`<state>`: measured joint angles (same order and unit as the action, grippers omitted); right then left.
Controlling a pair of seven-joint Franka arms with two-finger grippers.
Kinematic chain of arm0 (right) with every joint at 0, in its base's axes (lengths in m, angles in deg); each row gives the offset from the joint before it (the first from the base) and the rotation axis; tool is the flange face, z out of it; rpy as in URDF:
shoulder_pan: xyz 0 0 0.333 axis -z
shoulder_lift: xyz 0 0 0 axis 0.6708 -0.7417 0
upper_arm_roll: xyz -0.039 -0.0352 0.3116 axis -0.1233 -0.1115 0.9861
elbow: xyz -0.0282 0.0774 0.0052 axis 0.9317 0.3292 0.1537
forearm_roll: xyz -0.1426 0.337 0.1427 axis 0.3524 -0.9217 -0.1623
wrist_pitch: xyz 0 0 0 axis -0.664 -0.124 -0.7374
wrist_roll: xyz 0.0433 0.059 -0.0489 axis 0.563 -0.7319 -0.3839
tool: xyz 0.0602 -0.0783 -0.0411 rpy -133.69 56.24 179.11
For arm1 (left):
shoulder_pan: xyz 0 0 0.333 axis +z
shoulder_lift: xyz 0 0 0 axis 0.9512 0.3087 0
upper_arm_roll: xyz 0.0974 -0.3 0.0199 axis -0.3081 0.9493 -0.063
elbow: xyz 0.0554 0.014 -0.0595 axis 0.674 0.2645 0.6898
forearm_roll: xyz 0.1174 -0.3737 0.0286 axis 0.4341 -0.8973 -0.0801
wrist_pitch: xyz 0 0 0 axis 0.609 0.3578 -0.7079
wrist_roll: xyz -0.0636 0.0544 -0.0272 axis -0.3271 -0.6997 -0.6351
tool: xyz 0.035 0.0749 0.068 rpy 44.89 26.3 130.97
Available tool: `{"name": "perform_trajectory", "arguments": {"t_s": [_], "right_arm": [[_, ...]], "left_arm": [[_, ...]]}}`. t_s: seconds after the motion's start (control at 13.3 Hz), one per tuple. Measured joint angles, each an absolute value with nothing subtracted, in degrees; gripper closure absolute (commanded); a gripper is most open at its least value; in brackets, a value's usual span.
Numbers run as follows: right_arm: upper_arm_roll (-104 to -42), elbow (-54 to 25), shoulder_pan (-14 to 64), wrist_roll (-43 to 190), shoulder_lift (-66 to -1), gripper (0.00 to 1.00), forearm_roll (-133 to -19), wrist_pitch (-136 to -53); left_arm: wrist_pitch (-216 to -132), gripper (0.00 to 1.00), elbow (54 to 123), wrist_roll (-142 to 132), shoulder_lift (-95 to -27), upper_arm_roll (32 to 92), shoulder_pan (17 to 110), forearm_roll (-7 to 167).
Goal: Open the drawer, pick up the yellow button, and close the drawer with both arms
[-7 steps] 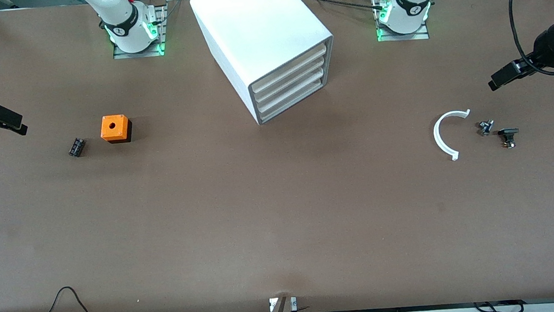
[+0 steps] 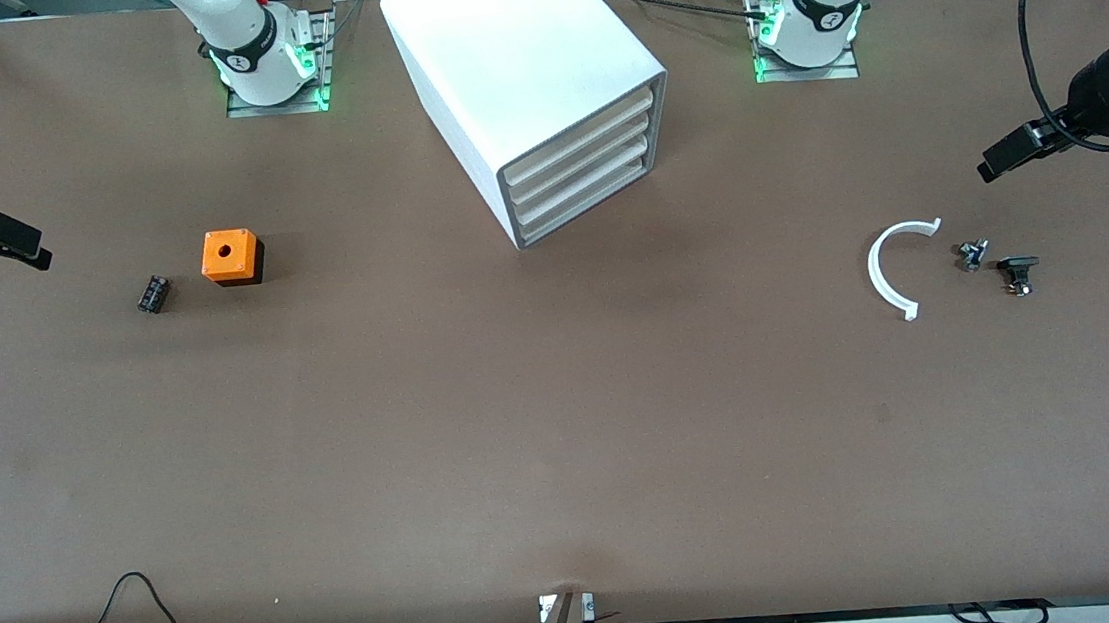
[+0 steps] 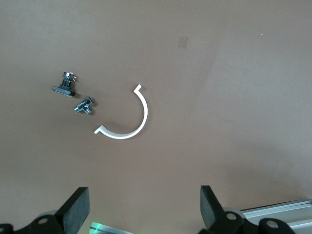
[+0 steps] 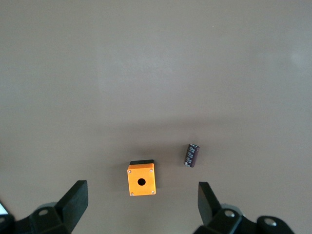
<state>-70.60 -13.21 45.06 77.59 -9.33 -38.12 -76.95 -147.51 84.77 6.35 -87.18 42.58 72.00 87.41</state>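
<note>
The white cabinet (image 2: 534, 82) stands between the two arm bases, its four drawer fronts all pushed in; the uppermost drawer (image 2: 589, 130) is shut. The button is hidden. My left gripper (image 2: 1003, 154) is open and empty, up in the air at the left arm's end of the table, above the small parts there; its fingers (image 3: 78, 209) stand wide apart in the left wrist view. My right gripper (image 2: 22, 243) is open and empty at the right arm's end of the table; its fingers (image 4: 75, 200) frame the table near the orange cube.
An orange cube with a hole (image 2: 231, 256) and a small black cylinder (image 2: 152, 293) lie toward the right arm's end, also in the right wrist view (image 4: 141, 179). A white curved strip (image 2: 887, 269) and two tiny dark components (image 2: 973, 254) (image 2: 1018, 271) lie toward the left arm's end.
My right gripper has shifted very slightly toward the table's end. The left arm, the cabinet and the loose parts have not moved.
</note>
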Motion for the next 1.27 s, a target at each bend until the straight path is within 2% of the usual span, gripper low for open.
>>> {"name": "perform_trajectory", "arguments": {"t_s": [1.27], "right_arm": [[-70.82, -13.21, 45.09, 77.51, -9.86, 0.0, -38.12, -76.98]], "left_arm": [[-147.49, 0.0, 83.39, 6.35, -86.98, 45.1, 71.28, 87.41]]}}
